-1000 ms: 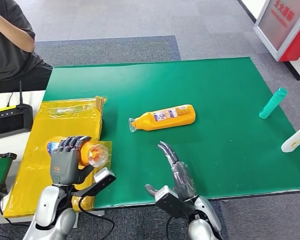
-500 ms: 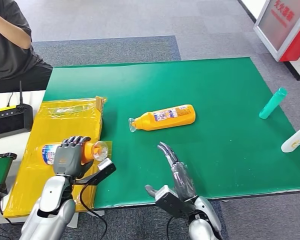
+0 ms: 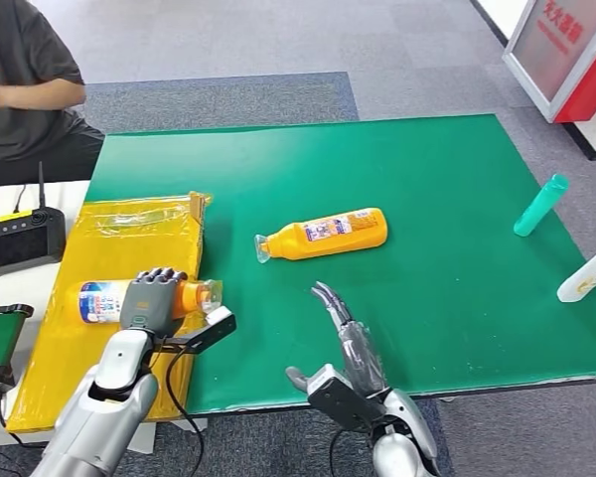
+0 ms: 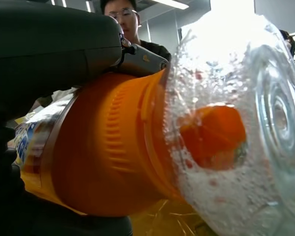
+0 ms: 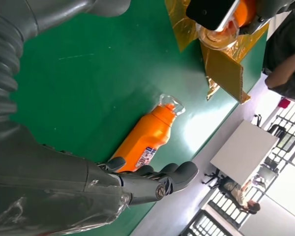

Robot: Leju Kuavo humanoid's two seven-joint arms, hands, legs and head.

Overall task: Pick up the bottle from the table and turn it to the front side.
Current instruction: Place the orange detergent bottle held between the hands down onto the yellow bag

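Orange plastic bottle (image 3: 107,299), light, rigid and slick, lies gripped mid-body by left robot hand (image 3: 151,300); right robot hand (image 3: 345,333) open, empty.

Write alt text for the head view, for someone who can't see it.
The left robot hand grips an orange plastic bottle with a clear cap sideways above a yellow cardboard box. A second orange bottle lies on the green table mat, with the right robot hand open near it.

Orange bottle (image 3: 327,234) with seemingly blue-white label, green table (image 3: 445,298), yellow box (image 3: 122,248)
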